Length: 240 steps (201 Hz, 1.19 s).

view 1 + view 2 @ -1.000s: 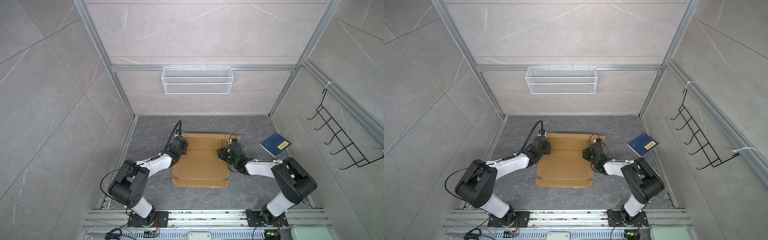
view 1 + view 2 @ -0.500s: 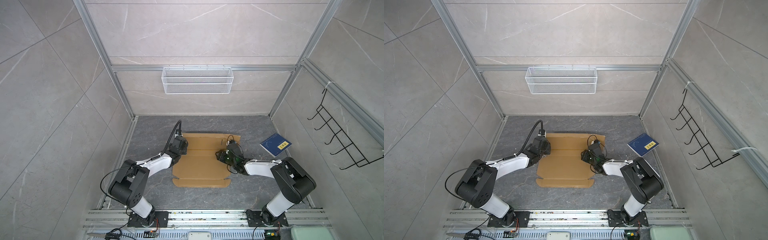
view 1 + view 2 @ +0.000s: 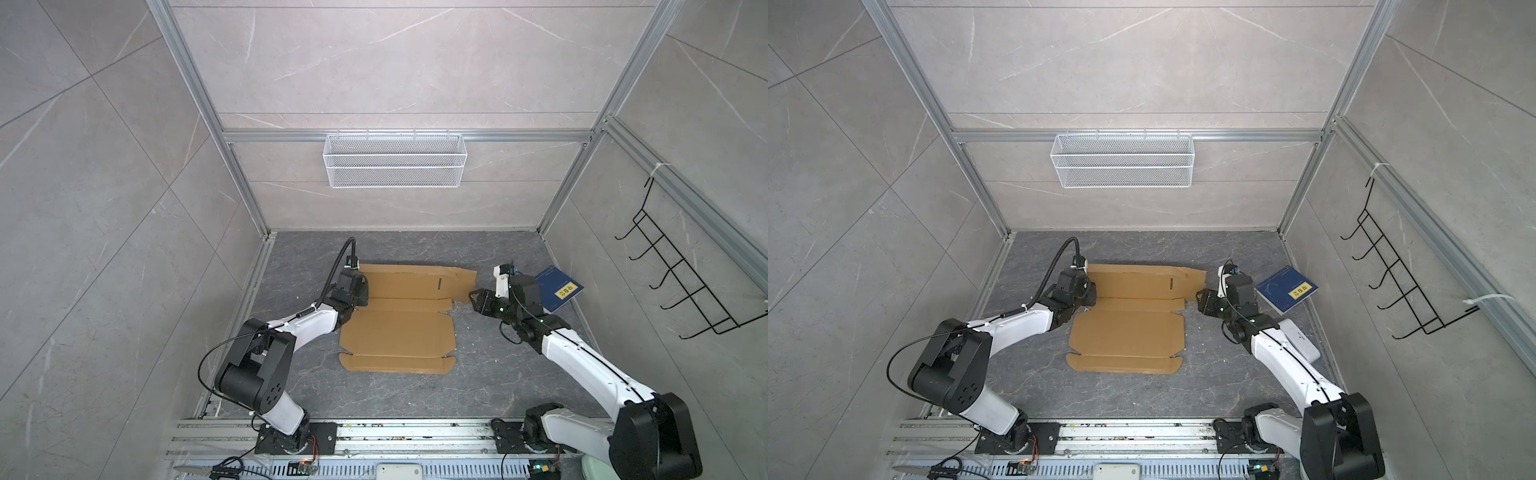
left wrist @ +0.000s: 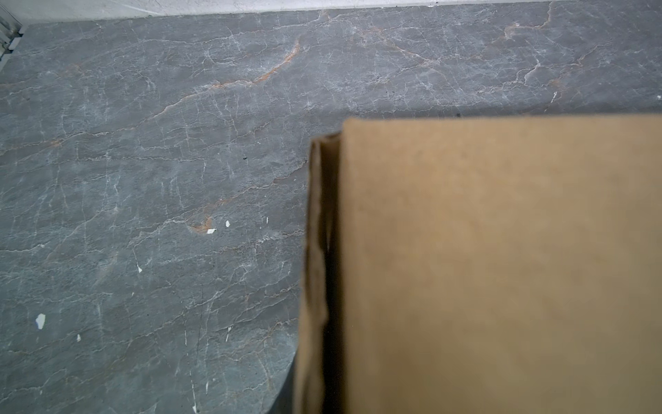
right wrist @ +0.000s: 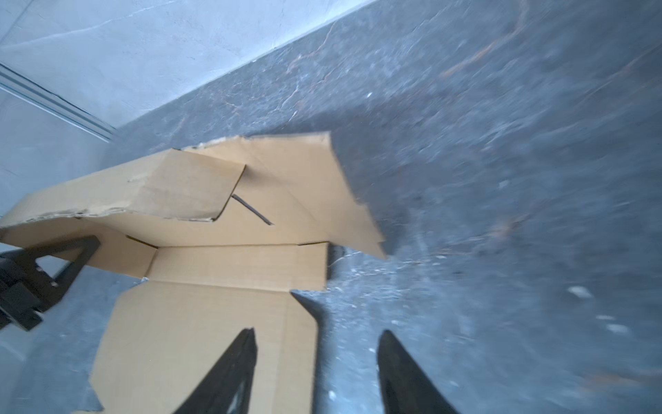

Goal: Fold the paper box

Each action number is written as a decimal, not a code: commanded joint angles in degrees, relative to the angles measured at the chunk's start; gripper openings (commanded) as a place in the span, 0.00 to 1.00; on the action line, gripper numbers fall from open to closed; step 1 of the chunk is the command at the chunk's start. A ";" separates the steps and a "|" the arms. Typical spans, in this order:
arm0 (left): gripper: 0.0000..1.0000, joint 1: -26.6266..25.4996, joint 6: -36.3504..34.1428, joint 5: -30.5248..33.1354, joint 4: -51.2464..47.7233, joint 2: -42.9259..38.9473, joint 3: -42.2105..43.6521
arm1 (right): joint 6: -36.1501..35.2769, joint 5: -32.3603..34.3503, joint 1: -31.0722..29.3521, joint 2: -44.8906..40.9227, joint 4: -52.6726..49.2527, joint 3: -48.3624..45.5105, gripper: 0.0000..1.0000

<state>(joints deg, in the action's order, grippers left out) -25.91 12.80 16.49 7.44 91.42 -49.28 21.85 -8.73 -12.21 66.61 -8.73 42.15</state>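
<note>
A plain brown corrugated cardboard paper box [image 3: 397, 336] lies mostly flat at the centre of the dark grey marble bench [image 3: 478, 386] in both top views. The left claw [image 3: 362, 293] is clamped on the box's left edge. The right claw [image 5: 317, 331] is apart and empty, just right of the sheet, beside a dark blue book [image 3: 559, 289].

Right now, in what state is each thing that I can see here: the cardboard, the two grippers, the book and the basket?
paper box: not yet formed, mostly flat, far flaps partly lifted.
left gripper: shut on the box's left edge.
right gripper: open, holding nothing, beside the box's right edge.
book: closed, lying flat.
wire basket: hanging, empty.
</note>
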 commanded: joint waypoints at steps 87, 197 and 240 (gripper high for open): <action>0.06 0.69 -5.53 -2.90 -7.48 2.44 -7.22 | -28.45 0.79 1.31 11.79 -5.33 11.76 0.74; 0.06 0.69 -8.08 -3.97 -8.45 3.15 -9.08 | -51.18 -9.47 3.60 29.13 -26.83 35.35 0.72; 0.05 0.70 -8.01 -3.75 -8.33 2.89 -9.04 | -52.09 -11.92 3.03 31.80 -30.06 38.40 0.66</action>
<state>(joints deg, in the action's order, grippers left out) -25.41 6.63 12.88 -0.03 94.15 -56.69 -27.94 -18.15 -8.49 96.92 -33.47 78.98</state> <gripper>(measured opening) 0.089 0.674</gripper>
